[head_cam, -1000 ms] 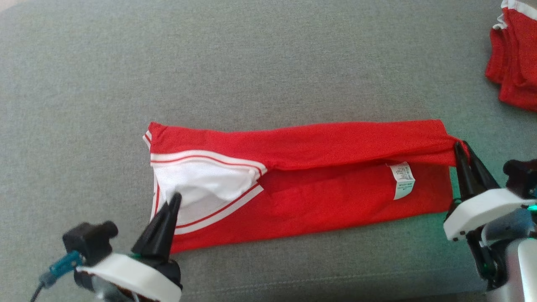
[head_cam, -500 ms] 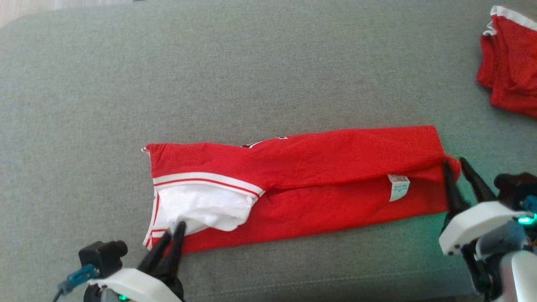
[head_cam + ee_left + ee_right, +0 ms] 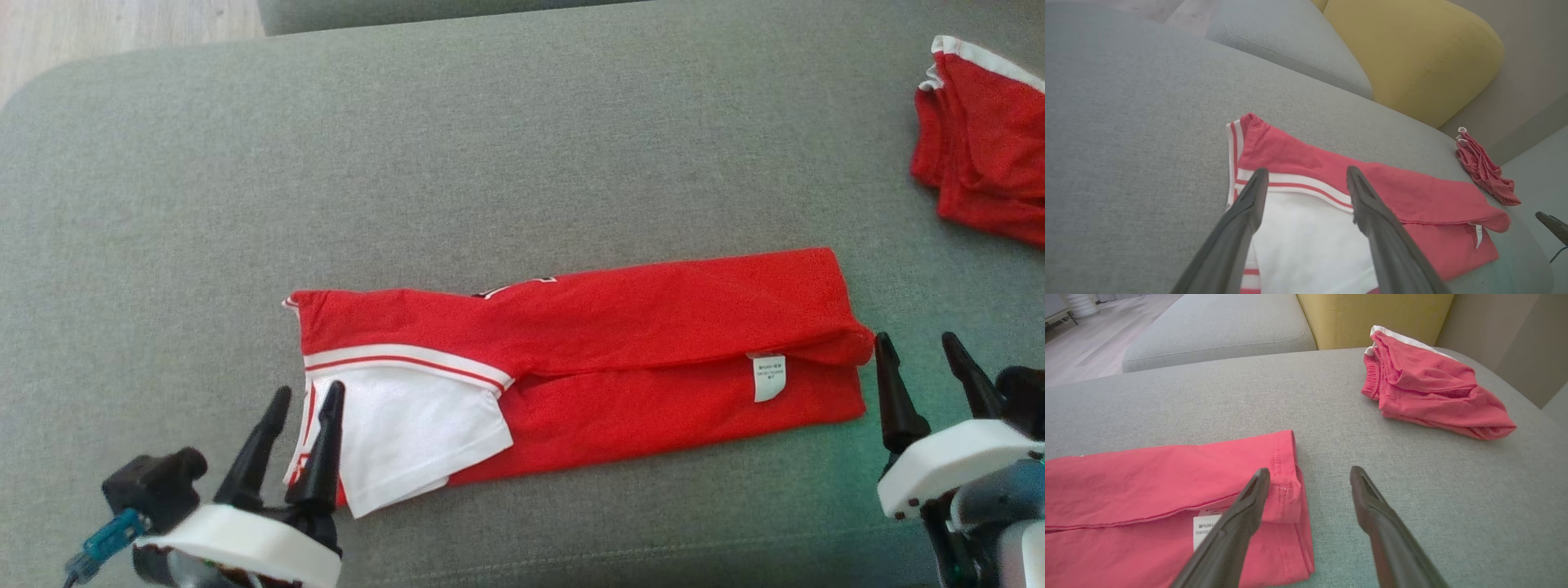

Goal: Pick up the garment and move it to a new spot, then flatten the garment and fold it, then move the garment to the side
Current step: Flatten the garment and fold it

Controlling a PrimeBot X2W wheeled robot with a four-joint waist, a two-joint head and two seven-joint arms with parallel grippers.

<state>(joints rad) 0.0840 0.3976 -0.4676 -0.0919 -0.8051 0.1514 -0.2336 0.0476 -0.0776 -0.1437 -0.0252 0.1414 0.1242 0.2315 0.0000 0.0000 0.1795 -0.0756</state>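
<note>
Both the left gripper (image 3: 309, 390) and right gripper (image 3: 914, 339) gape wide and empty at the ends of the red-and-white folded fabric garment (image 3: 653, 351) lying mid grey couch cushion (image 3: 490, 163), so grabbing just one layer next could drag the fold open.

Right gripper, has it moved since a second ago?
Yes. Against the white label, the right gripper has drawn back toward the robot, off the right end of the garment; its jaws, pinched there earlier, now stand open.

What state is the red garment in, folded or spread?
Folded: the red garment lies as a narrow strip, one layer lapped over another.
</note>
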